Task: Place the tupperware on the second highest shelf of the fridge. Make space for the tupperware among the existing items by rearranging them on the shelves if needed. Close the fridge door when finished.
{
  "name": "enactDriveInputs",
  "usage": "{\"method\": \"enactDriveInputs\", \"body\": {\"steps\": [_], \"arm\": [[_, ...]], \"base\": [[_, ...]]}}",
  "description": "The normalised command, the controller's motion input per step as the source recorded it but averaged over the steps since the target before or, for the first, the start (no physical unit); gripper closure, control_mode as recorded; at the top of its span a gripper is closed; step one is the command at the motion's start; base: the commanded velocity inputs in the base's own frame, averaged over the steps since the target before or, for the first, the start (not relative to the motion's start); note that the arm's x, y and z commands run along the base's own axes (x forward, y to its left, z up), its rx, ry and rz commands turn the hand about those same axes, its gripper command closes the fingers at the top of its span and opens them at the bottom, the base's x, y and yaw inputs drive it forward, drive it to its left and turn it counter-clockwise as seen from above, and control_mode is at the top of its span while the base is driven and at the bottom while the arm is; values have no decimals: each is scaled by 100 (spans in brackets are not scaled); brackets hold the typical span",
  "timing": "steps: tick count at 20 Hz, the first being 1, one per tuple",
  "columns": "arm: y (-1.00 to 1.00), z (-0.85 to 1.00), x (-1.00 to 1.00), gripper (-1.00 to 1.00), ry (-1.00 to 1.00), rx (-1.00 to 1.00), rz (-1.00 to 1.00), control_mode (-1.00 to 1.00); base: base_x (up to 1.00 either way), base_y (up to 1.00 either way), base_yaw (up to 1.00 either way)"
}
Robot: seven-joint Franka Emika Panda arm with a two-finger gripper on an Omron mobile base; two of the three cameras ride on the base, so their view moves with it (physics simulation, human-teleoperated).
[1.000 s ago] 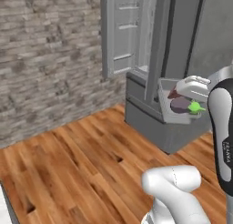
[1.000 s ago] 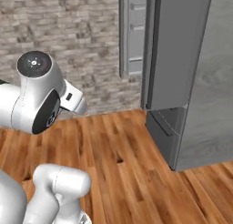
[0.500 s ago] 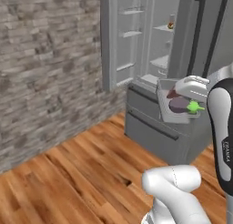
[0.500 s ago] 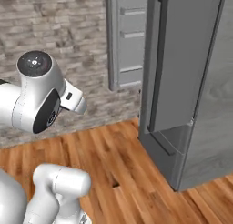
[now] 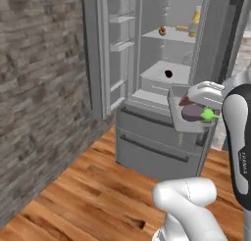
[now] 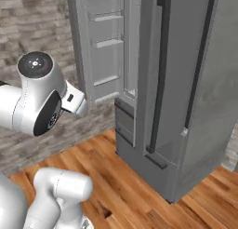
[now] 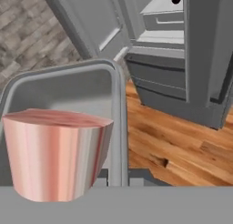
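Closer now: fridge [image 5: 162, 78], base having driven nearer. Gripper clamped on tupperware [image 5: 188, 110], carried level; target shelf [image 5: 166, 35] at twelve o'clock.

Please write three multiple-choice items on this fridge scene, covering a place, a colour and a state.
1. Where does the orange-yellow bottle stand?
A. on an upper shelf inside the fridge
B. on the wooden floor
C. in a bottom drawer

2. What colour is the tupperware?
A. red
B. grey
C. blue

3. How is the left fridge door?
A. shut
B. removed
C. swung open

Answers: 1 A, the bottle sits high in the open compartment; 2 B, its walls show grey in the hand view and left base view; 3 C, its inner bins face the camera.
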Motion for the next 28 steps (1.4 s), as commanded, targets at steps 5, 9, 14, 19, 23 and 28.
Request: {"method": "enactDriveInputs", "body": {"steps": [5, 9, 14, 19, 23, 28], "arm": [[0, 0, 0, 100, 0, 0, 0, 100], [0, 0, 0, 100, 0, 0, 0, 100], [0, 0, 0, 100, 0, 0, 0, 100], [0, 0, 0, 100, 0, 0, 0, 100], [0, 0, 0, 100, 0, 0, 0, 100], [0, 0, 0, 100, 0, 0, 0, 100]], "base": [[71, 56, -55], [69, 51, -55], [68, 54, -54], [67, 59, -46], [57, 53, -38], [54, 15, -24]]}}
